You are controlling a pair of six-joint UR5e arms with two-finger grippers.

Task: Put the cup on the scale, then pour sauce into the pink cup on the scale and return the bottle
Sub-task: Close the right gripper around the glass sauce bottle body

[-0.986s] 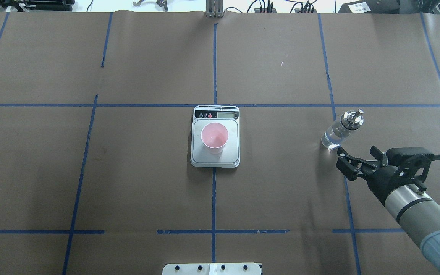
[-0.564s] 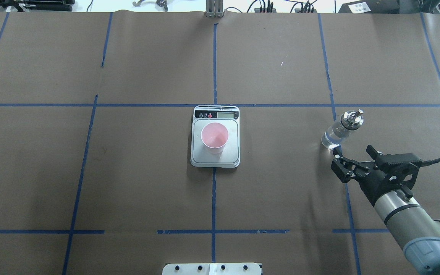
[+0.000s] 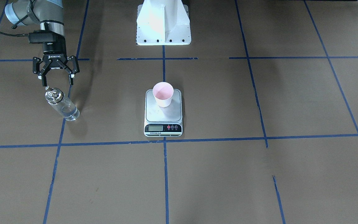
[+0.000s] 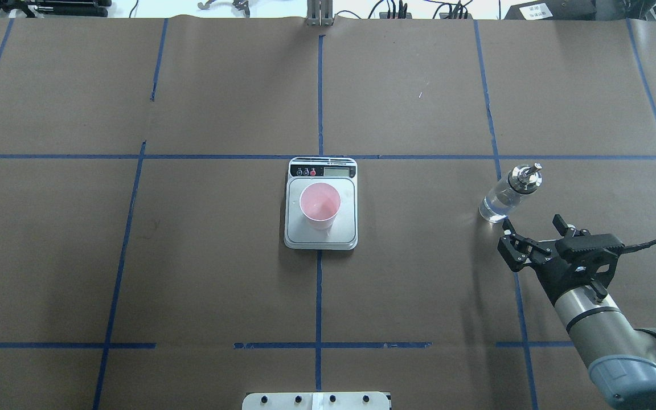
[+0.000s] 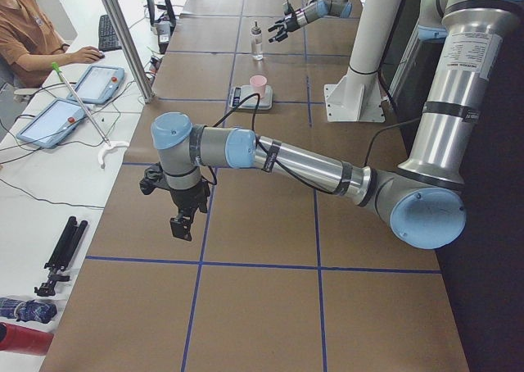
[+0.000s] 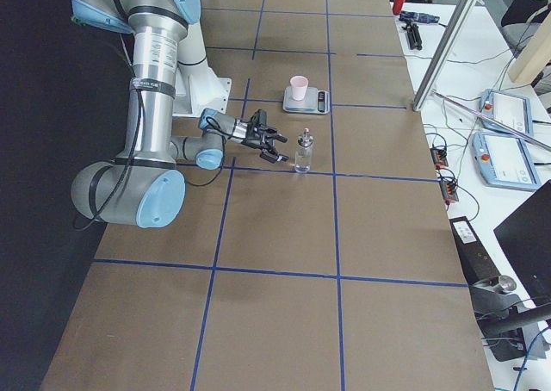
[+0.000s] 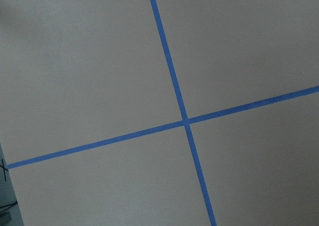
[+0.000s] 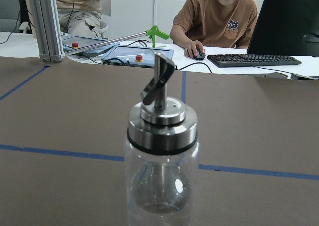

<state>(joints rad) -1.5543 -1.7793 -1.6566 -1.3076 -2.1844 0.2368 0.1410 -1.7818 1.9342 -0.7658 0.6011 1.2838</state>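
**A:** Overhead exterior view is showing the right gripper [image 4: 531, 223] coming round. A second ago its black fingers were aiming slantwise past the small clear glass bottle with the silver pour-spout cap [image 4: 503, 198]. Now they are lining up with it, and the wrist is sitting lower in the picture.

**B:** Is it holding anything?

**A:** No. Its jaws are standing wide apart and empty, just short of the bottle and not touching it. The right wrist camera is looking straight at the cap, with the glass filling the middle.

**B:** And the bottle itself?

**A:** It is standing upright on the brown paper-covered table [image 4: 419, 285], well apart from the scale on the robot's right. It is standing exactly where both earlier pictures are showing it.

**B:** So the cup step is finished?

**A:** I am judging so. The small pale pink paper cup [image 4: 319, 204] is sitting upright about the middle of the flat rectangular silver digital scale [image 4: 346, 230], unmoved too. I am reading this as the arm readying a grip on the bottle, though I cannot tell whether any sauce is lying in the cup.

**B:** What is the left gripper [image 5: 182, 223] doing?

**A:** It is hanging over bare table, far from everything. Only the side view is showing it, and it is spread wide open.
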